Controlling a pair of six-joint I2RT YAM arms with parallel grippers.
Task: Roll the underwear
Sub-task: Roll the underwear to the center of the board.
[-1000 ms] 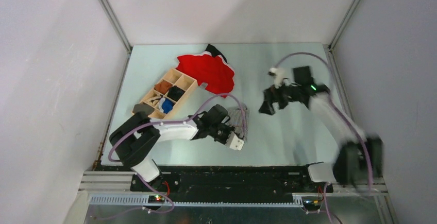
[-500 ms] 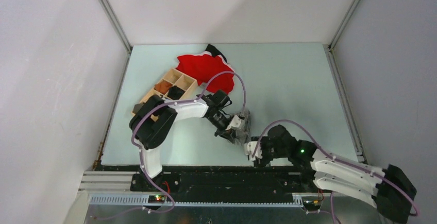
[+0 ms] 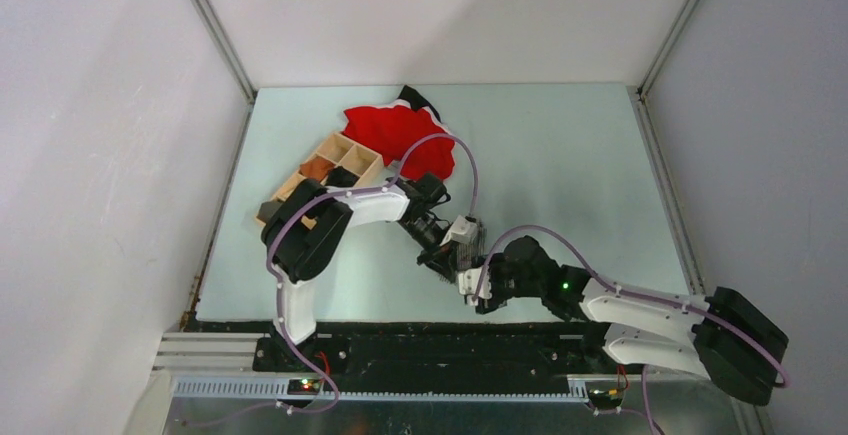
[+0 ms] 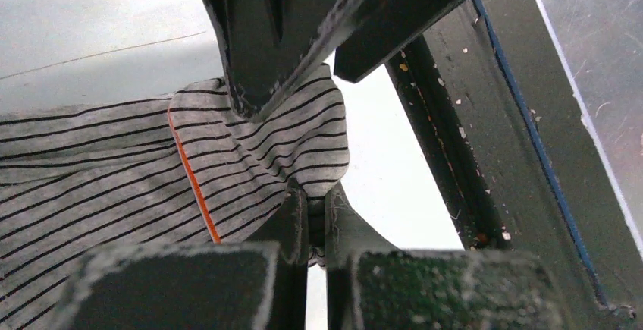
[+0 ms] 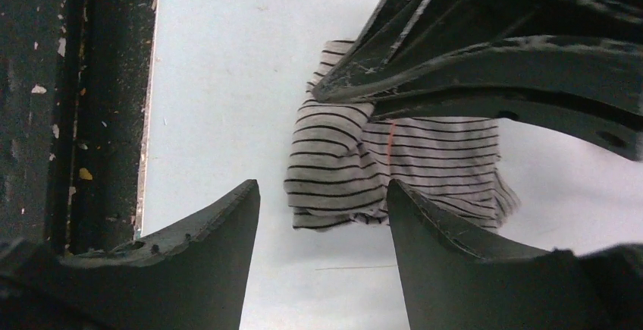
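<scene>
We see the left gripper [image 4: 311, 202] pinched shut on a bunched fold of the striped underwear [image 4: 98, 171], which lies on the bench [image 3: 560, 155] around the middle and towards the near edge. The right gripper [image 5: 322, 187] sits just on the near right side of that bunch with its jaws spread apart, the cloth's edge showing in the gap between them. The red cloth [image 3: 400, 135] and a wooden tray [image 3: 325, 180] lie together at the far left.
</scene>
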